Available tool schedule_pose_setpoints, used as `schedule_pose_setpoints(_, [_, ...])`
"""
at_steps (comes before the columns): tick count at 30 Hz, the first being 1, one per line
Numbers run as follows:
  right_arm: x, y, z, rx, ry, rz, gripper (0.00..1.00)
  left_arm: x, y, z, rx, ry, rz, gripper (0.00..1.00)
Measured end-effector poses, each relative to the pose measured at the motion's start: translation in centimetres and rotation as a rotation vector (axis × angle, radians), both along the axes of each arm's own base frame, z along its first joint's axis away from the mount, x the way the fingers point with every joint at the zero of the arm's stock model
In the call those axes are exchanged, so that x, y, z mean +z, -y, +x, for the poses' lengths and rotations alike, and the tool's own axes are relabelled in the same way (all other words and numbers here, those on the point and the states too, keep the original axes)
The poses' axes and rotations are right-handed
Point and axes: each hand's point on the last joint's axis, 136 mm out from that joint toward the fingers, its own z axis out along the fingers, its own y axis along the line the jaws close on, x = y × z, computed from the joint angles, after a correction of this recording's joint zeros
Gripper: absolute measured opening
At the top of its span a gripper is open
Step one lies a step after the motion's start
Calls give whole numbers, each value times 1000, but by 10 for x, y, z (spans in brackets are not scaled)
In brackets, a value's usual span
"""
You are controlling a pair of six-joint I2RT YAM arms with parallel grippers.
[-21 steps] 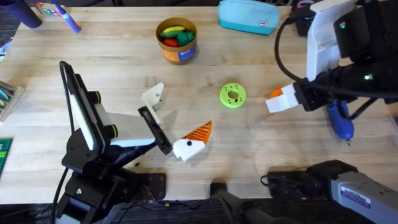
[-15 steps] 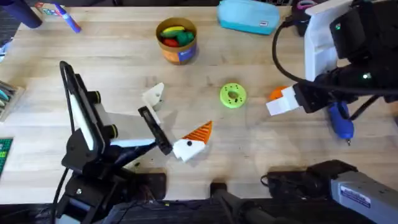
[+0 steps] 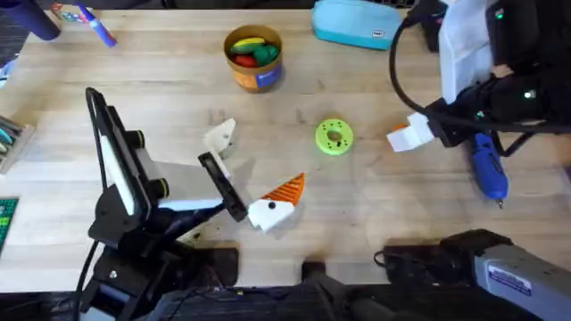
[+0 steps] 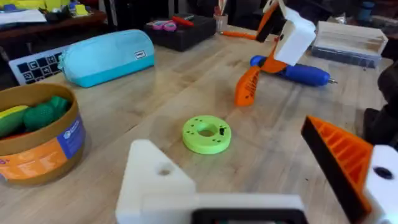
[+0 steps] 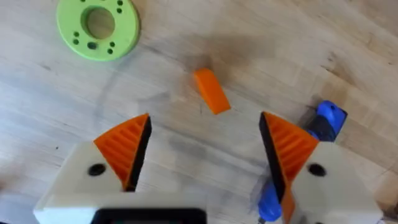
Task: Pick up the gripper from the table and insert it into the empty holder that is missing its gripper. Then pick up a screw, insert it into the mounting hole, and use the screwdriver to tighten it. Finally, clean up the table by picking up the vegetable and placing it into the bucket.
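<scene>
**A:** Start big. What's on the wooden table point(image 3: 178, 62)?

**B:** The left gripper point(image 3: 245, 174) is spread wide and holds nothing. One finger carries an orange ribbed pad, and the bare white finger point(image 4: 155, 180) has none. I judge that to be the empty holder, held open for loading.

**A:** And the right gripper point(image 5: 202, 149)?

**B:** It is also wide open and empty. It hovers above the small orange pad piece point(image 5: 211, 90), probably lining up to pick it.

**A:** The rest?

**B:** The orange bucket point(image 3: 254, 71) at the far side already has toy vegetables in it. The blue screwdriver point(image 3: 489, 169) lies just beside the right gripper, handy for later. The green disc point(image 3: 335, 137) sits mid-table between the arms. I can't make out any screw.
</scene>
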Motion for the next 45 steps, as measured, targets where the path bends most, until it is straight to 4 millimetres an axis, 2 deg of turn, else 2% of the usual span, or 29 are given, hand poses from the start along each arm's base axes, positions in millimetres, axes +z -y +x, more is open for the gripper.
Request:
schedule_pose_setpoints(8, [-32, 0, 2, 165, -146, -90, 981, 0, 0, 0, 0, 0, 0, 994])
schedule_pose_setpoints(14, [-50, 5, 8, 189, -207, -109, 980, 0, 0, 0, 0, 0, 0, 994])
schedule_pose_setpoints(20, [-53, 18, 14, 143, -208, -101, 894, 0, 0, 0, 0, 0, 0, 994])
schedule_pose_setpoints(26, [-53, 17, 17, 135, -202, -71, 844, 0, 0, 0, 0, 0, 0, 994])
schedule_pose_setpoints(31, [-57, 15, 17, 141, -213, -64, 525, 0, 0, 0, 0, 0, 0, 994])
schedule_pose_setpoints(38, [-57, 15, 17, 142, -215, -64, 383, 0, 0, 0, 0, 0, 0, 994])
schedule_pose_setpoints(41, [-57, 15, 17, 146, -215, -66, 227, 0, 0, 0, 0, 0, 0, 994])
schedule_pose_setpoints(43, [-57, 15, 17, 150, -215, -68, 79, 0, 0, 0, 0, 0, 0, 994])
schedule_pose_setpoints(45, [-57, 15, 18, 147, -213, -67, 15, 0, 0, 0, 0, 0, 0, 994])
